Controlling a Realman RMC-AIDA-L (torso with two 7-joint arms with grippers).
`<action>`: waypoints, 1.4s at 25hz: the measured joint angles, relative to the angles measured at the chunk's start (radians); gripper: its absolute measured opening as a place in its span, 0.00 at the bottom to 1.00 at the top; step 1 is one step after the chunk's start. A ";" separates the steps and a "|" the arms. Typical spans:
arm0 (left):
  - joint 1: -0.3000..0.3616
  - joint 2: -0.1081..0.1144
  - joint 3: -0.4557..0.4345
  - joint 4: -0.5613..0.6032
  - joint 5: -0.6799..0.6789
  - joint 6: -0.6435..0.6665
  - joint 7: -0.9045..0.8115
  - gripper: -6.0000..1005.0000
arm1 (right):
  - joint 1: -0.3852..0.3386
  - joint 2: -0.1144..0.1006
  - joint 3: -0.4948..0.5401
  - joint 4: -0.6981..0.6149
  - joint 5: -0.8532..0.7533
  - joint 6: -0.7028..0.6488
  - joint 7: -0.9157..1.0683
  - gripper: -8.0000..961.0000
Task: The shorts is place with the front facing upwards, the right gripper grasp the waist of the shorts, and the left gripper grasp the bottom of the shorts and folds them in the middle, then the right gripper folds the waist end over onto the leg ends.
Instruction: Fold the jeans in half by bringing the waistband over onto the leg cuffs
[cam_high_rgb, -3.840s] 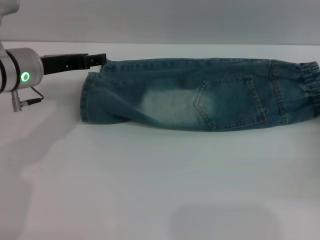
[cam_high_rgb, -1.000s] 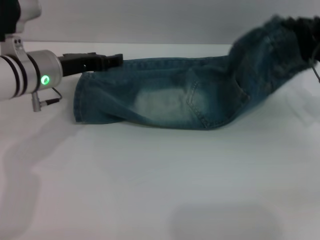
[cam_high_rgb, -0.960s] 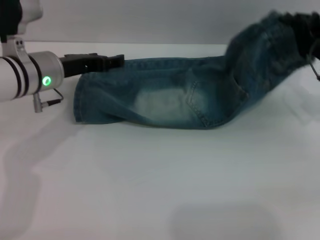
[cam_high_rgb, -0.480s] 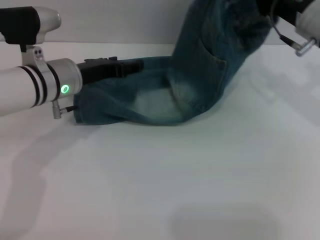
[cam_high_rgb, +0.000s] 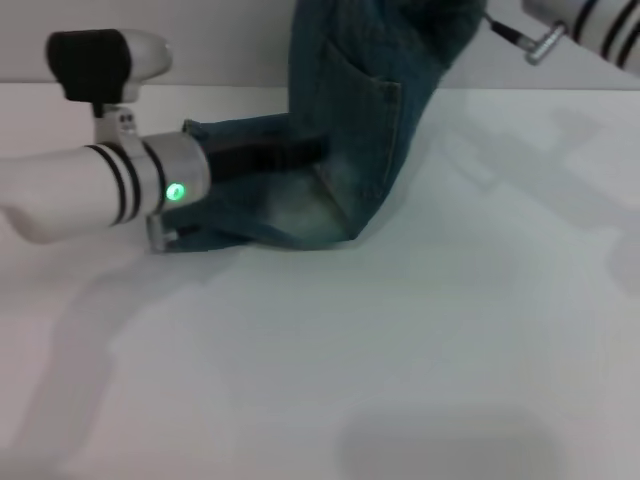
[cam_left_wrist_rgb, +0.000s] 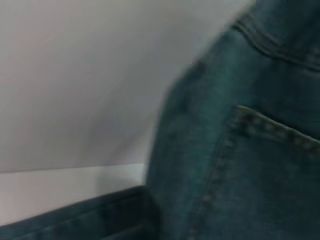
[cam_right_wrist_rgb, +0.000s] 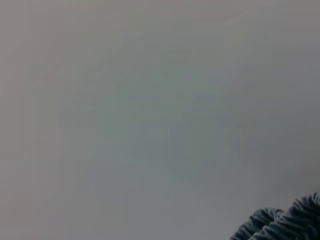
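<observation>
Blue denim on a white table, between two white-wristed arms

The shorts are seen to be blue denim of a dark teal cast, marked by a pale faded patch low on the fabric and by lighter stitching outlining a pocket; the same stitched pocket seam is shown on the shorts in the left wrist view. The waist of the shorts is shown as puckered blue-grey denim. The table is plain white, and the wall behind is pale grey. The left arm's wrist is coloured silver-white, ringed by black bands and lit by a green ring light, with a black block above it. The right arm's wrist is white with black bands.
</observation>
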 joint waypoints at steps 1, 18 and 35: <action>-0.005 0.000 0.022 0.001 -0.011 0.004 0.000 0.81 | 0.003 0.001 -0.020 0.006 0.013 -0.005 0.001 0.10; -0.047 0.003 0.274 -0.029 -0.176 0.050 0.004 0.81 | 0.008 0.007 -0.166 0.025 0.092 -0.048 0.005 0.10; 0.370 0.012 -0.073 -0.377 0.027 -0.011 -0.005 0.79 | 0.012 0.003 -0.187 0.011 0.085 -0.052 0.002 0.10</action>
